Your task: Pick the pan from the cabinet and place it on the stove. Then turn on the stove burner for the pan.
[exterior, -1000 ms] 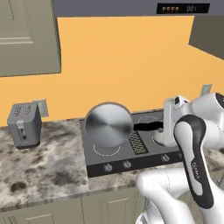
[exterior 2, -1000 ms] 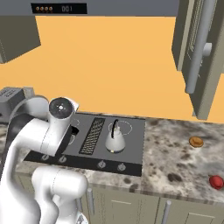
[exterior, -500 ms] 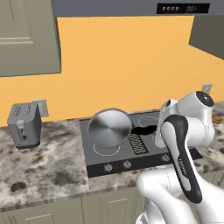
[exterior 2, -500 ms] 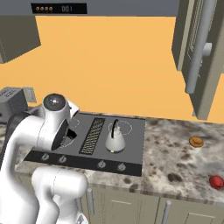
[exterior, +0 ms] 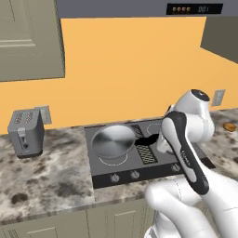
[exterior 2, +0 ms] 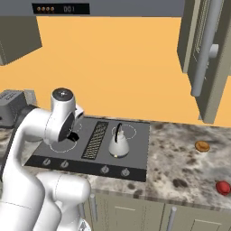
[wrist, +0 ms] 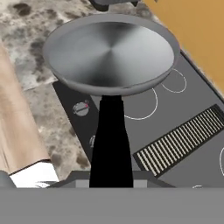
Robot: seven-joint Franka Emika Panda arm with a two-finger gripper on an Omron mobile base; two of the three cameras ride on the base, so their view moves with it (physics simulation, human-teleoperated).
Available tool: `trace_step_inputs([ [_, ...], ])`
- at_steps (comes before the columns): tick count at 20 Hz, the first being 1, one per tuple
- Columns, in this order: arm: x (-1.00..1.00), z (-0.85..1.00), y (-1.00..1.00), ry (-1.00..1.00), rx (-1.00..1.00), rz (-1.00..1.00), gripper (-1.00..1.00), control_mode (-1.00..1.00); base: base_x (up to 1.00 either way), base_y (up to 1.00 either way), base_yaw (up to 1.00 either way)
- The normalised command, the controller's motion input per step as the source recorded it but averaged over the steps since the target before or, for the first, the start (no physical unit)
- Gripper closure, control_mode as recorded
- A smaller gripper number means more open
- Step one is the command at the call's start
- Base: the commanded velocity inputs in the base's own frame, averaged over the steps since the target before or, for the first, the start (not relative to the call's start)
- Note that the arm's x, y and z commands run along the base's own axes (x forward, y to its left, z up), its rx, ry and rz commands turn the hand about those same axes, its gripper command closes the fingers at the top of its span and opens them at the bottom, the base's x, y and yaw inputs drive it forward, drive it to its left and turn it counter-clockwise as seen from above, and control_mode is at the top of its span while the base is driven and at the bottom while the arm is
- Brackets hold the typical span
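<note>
1. At the far left of the left base view, a grey toaster stands on the mottled stone counter, well apart from the stove.
2. Above it hangs a grey-beige cabinet, its panelled door closed in that view.
3. The stove is a flat black cooktop with white burner circles, a ribbed grille strip down its middle and round knobs along the front edge.
4. The pan is over the stove's front left burner, its grey bowl still tilted; whether it touches the glass I cannot tell.
5. The pan's long black handle runs straight back into the gripper, whose jaws are closed narrowly on it.
6. The white arm bends over the right half of the stove.
7. In the right base view, a silver kettle sits on the stove's right side, beside the grille.
8. Further right on the counter lie a small orange item and a red one.
</note>
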Motion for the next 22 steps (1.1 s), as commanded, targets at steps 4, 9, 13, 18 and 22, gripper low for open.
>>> trace_step_inputs([
  [4, 0.29, -0.17, 0.00, 0.08, 0.07, 0.00, 1.00, -1.00, 0.00, 0.00, 0.00],
  [9, 0.29, -0.26, 0.01, 0.07, 0.05, 0.00, 1.00, -1.00, 0.00, 0.00, 0.00],
  [13, 0.22, -0.46, 0.01, 0.02, 0.01, 0.00, 1.00, -1.00, 0.00, 0.00, 0.00],
  [18, 0.14, -0.49, 0.01, 0.00, 0.00, -0.02, 1.00, -1.00, 0.00, 0.00, 0.00],
  [22, 0.09, -0.37, 0.00, 0.00, 0.00, -0.03, 1.00, -1.00, 0.00, 0.00, 0.00],
])
